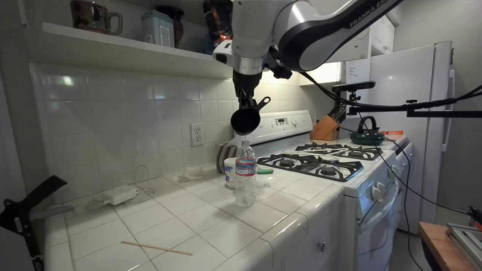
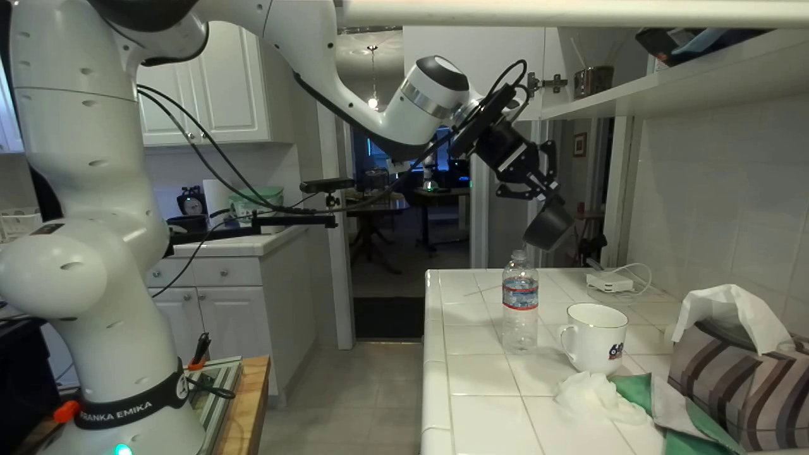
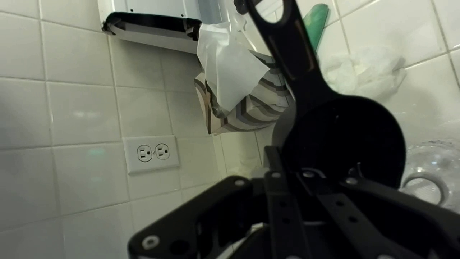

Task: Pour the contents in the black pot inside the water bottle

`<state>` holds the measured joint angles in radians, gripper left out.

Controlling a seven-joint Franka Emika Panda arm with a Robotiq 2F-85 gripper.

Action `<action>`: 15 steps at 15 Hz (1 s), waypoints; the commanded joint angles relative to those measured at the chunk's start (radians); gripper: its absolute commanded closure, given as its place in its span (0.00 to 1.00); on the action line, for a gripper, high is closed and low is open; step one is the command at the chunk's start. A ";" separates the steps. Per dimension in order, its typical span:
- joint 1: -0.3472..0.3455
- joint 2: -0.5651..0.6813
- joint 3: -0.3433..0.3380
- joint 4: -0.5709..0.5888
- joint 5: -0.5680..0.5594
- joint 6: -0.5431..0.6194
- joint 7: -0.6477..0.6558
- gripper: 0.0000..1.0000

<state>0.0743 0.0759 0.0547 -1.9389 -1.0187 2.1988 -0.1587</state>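
Since the small, round black pot (image 1: 245,121) w/ a short looped handle is already up & tipped just above the open mouth of the clear plastic water bottle (image 1: 245,172) w/ its red-and-blue label band, the pick-up and approx. alignment look done. Pour prob. in progress — a thin clear streak (image 1: 244,137) runs between pot lip and bottle neck in an exterior view. Black two-finger gripper (image 2: 549,192) is clamped on the pot's rim, not its handle. Bottle stands upright on the white tiled counter (image 1: 180,229); fill level can't be told — clear on clear. Pot interior's too dark to say how much remains. Left, I'd judge: finish emptying, then level the pot.
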 commanded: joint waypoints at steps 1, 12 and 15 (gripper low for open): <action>0.004 -0.036 0.005 -0.040 -0.061 0.006 0.047 0.99; 0.014 -0.047 0.020 -0.068 -0.125 -0.002 0.097 0.99; 0.016 -0.049 0.024 -0.072 -0.142 -0.005 0.108 0.99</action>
<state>0.0835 0.0612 0.0735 -1.9717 -1.1082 2.1985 -0.0930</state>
